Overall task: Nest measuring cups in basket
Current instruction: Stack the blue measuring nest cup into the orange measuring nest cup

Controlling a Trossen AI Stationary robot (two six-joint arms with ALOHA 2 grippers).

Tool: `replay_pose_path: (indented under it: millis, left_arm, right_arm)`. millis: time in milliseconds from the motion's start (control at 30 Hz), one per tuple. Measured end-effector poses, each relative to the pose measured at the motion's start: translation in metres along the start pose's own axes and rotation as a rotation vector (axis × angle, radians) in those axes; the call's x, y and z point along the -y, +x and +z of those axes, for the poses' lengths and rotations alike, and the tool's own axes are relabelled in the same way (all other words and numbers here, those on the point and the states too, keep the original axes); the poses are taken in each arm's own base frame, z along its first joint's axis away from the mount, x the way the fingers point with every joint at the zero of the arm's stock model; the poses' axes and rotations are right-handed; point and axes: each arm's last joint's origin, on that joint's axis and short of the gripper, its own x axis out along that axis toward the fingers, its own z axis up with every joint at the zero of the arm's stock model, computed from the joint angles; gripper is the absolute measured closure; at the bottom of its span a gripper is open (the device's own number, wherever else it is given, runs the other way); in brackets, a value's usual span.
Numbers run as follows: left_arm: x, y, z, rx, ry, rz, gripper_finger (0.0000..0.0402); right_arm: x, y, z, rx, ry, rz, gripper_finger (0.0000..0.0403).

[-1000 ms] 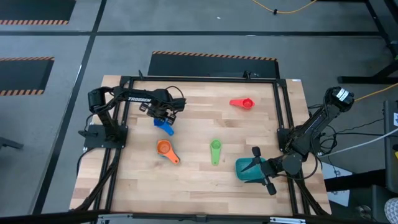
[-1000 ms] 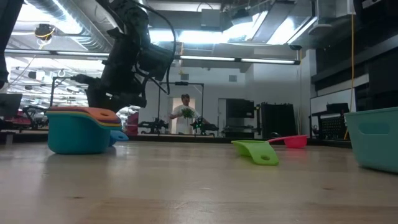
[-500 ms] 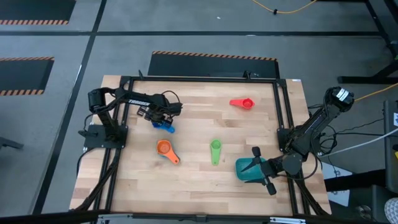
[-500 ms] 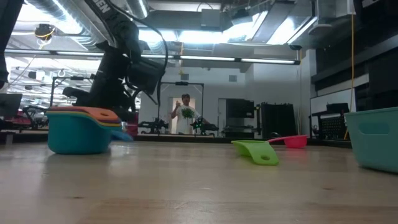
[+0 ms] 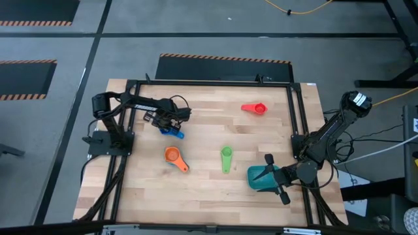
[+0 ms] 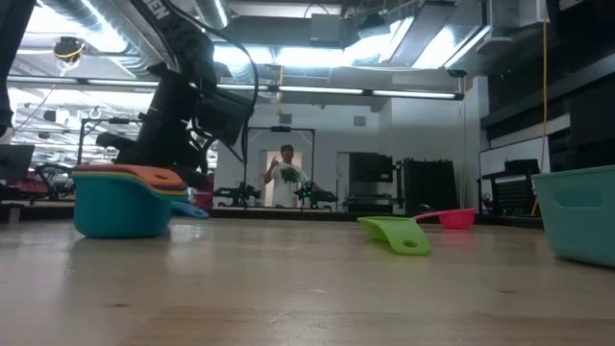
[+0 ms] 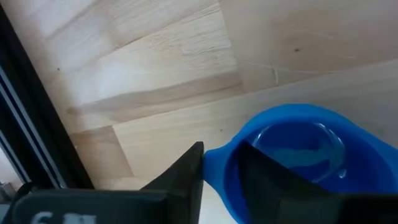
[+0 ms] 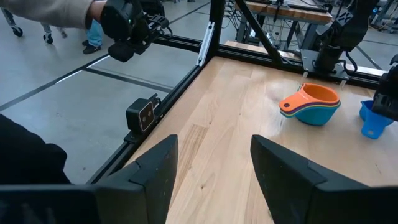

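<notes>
Dark blue cup (image 5: 174,132) rim straddled by closing left tool (image 5: 168,125), open table (image 5: 209,140) around.

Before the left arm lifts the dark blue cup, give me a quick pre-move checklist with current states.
1. Left gripper is at the dark blue cup: ok, one finger inside the rim, one outside.
2. Grip fully shut on the rim: cannot tell.
3. Stack of nested cups, orange on top, stands apart from the blue cup: ok.
4. Green cup and red cup lie loose, away from the lift: ok.
5. Teal basket is reachable: not ok, the right gripper hangs well above it.
</notes>
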Motion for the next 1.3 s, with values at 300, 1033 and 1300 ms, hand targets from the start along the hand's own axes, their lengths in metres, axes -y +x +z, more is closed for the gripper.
replay_pose_path:
  millis: [300,1033,1300]
  left_arm:
    - [0.001,-0.004,0.001,0.004,0.001,-0.006,0.0349]
    - [0.038,-0.096,0.018,0.267,0.157,-0.232,0.0364]
    - [0.057,-0.151,-0.007,0.332,0.264,-0.402,0.0363]
  right_arm:
    - [0.0,0.0,0.0,0.0,0.0,0.0,0.0195]
    - [0.0,0.0,0.0,-0.003,0.005,-0.001,0.0195]
    - [0.0,0.0,0.0,-0.003,0.005,-0.001,0.0195]
